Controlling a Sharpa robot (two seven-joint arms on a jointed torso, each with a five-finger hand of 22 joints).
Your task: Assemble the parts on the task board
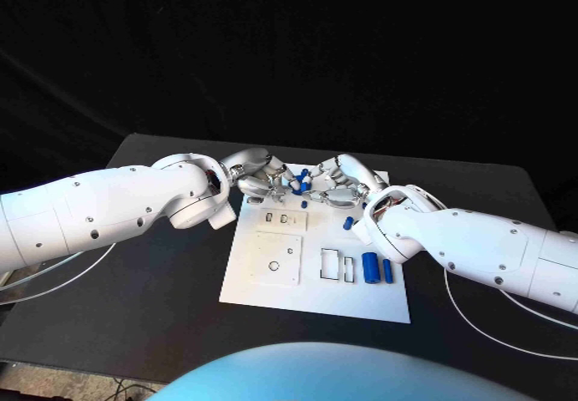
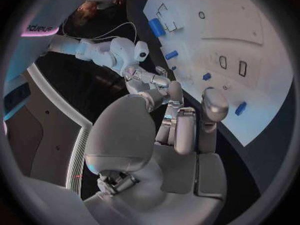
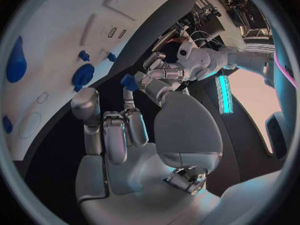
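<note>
One task board (image 1: 271, 284); two hands; about six blue parts (image 1: 371, 267).

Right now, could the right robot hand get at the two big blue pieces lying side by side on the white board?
Probably yes. The blue pieces lie uncovered on the white board, just beside the right forearm, but the right robot hand is busy at the far end and would have to pull back.

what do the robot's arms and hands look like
Both arms are bulky, glossy white shells with rounded joints and small dark screw holes, the left arm and the right arm alike. A thin white cable loops beside each. The left hand and right hand are silver metal with segmented fingers and smooth grey rounded pads at the fingertips.
</note>
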